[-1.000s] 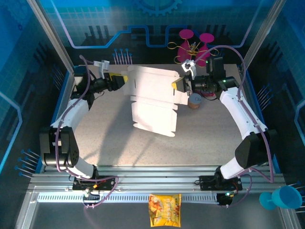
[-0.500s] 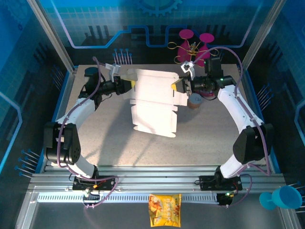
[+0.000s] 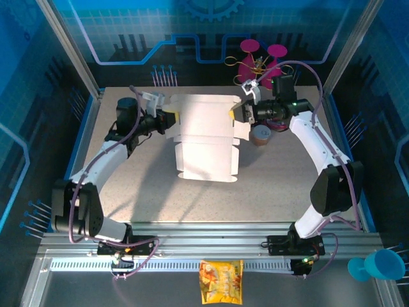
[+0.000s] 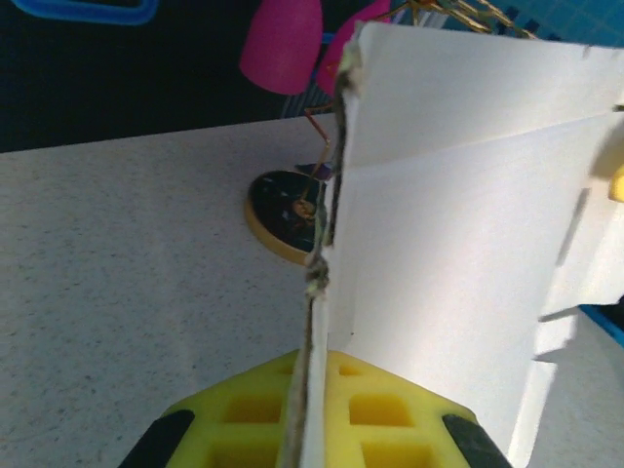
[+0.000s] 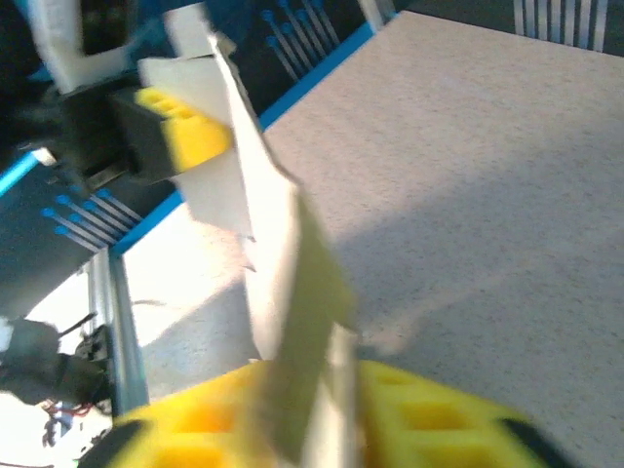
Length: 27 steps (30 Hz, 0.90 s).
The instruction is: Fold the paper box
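The box (image 3: 204,137) is over the tabletop's (image 3: 134,192) far half, white side up, long axis running far to near. The left gripper (image 3: 172,118) clamps its left edge. The right gripper (image 3: 235,114) straddles the right edge — opening, letting go of it.

1 paper box (image 3: 206,137); 2 robot arms (image 3: 105,157); 2 magenta goblets (image 3: 250,46); 1 blue goblet (image 3: 377,263); 1 round disc (image 3: 261,135); 1 snack bag (image 3: 221,281).

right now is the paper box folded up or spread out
Spread out: the paper box is an open white sheet, flaps loose.
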Tool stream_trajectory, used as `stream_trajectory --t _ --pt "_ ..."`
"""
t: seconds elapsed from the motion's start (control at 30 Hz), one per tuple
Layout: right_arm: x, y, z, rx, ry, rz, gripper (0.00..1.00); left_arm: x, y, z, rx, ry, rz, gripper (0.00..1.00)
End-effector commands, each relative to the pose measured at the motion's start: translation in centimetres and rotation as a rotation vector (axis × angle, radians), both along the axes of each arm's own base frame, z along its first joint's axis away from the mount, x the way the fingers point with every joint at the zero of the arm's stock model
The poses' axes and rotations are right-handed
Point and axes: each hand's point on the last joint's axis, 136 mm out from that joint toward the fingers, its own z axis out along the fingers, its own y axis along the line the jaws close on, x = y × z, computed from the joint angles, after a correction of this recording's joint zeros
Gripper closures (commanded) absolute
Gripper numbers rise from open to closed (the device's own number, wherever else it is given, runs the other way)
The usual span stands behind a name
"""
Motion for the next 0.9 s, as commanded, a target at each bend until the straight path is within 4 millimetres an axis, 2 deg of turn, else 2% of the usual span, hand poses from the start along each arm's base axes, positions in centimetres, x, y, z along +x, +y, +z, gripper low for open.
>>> stream_trajectory --t 0.0,0.1,0.2,0.27,0.4,0.57,0.67,0.7,0.8,0.87 --pt "2.7 -2.1 0.9 -0.085 0.023 -0.347 0.51 -0.5 1.3 0.4 0.084 -0.093 0.103 1.00" --pt "1.5 -3.6 0.9 -0.054 0.120 -0.588 0.52 -1.4 1.3 0.1 0.112 -0.123 0.111 1.00" --pt "-1.5 -4.7 2.0 -0.029 0.115 -0.832 0.49 -2.2 1.2 -0.5 0.144 -0.132 0.120 1.00" --pt "-3.3 -4.0 2.8 0.030 0.130 -0.903 0.49 -2.6 1.2 -0.9 0.160 -0.134 0.128 1.00" --pt "-5.1 -1.6 2.1 0.105 0.331 -0.955 0.54 -3.1 1.3 -1.5 0.176 -0.131 0.148 1.00" --pt "-5.2 -0.2 3.0 0.188 0.520 -1.036 0.51 -3.0 1.6 -1.3 0.196 -0.151 0.184 1.00" --pt "-5.0 1.8 2.3 0.246 0.718 -1.074 0.57 -2.9 1.3 -0.9 0.209 -0.171 0.184 1.00" --pt "-4.9 2.8 1.6 0.234 0.794 -1.098 0.56 -2.9 1.2 -0.9 0.211 -0.175 0.184 1.00" --pt "-4.0 4.6 1.1 0.199 0.885 -1.167 0.56 -3.2 1.0 -1.1 0.212 -0.181 0.176 1.00" --pt "-2.9 5.6 1.2 0.201 0.905 -1.189 0.50 -3.4 1.0 -1.5 0.219 -0.179 0.174 1.00"
